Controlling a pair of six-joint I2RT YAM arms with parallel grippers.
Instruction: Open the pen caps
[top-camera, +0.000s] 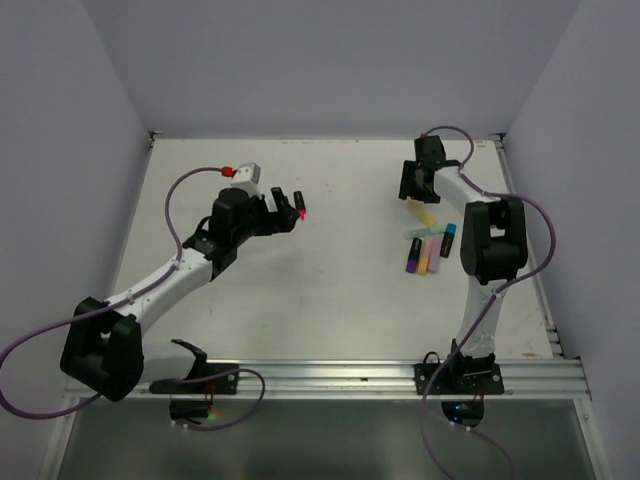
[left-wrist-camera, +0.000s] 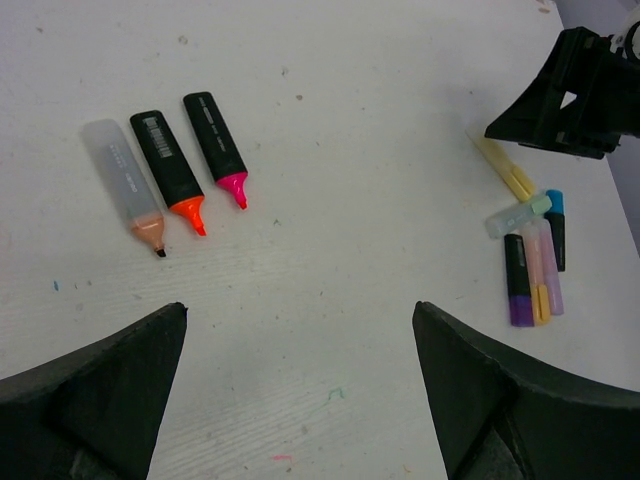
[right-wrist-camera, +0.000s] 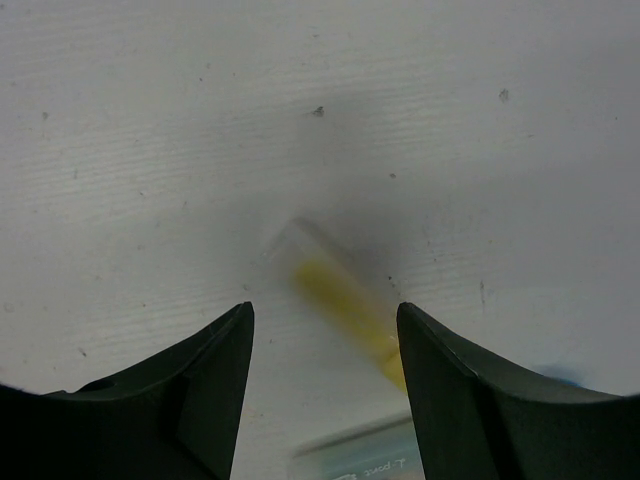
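1. The white table (top-camera: 340, 310) carries specks and faint ink marks.

2. The left arm (top-camera: 170, 275) reaches over the left half of the table. The right arm (top-camera: 490, 245) stands folded along the right edge, with its wrist toward the far right corner.

3. The left gripper (left-wrist-camera: 300, 312) has its jaws spread wide, with nothing between them and bare table beneath. The right gripper (right-wrist-camera: 322, 312) has its jaws partly apart and pinches nothing. It hangs over the yellow highlighter (right-wrist-camera: 345, 300), which lies blurred on the table in the gap. We cannot tell whether either finger touches it.

4. Ahead of the left gripper, 3 uncapped highlighters lie close together, tips toward that gripper:
   - a translucent pen (left-wrist-camera: 125, 185) with a peach tip
   - an orange-tipped pen (left-wrist-camera: 168, 165) with a black body
   - a pink-tipped pen (left-wrist-camera: 213, 135) with a black body

5. A cluster lies just nearer than the yellow highlighter, beside the right arm. In it, a pale mint piece (left-wrist-camera: 515, 218) lies crosswise.

6. The purple cap (left-wrist-camera: 520, 307) sits on a black body in that cluster. The blue cap (left-wrist-camera: 555, 201) sits on another black body. Both are still on.

7. Between these 2 pens lie pale pink and yellow pieces (left-wrist-camera: 545, 275). We cannot tell whether they are caps or bodies.
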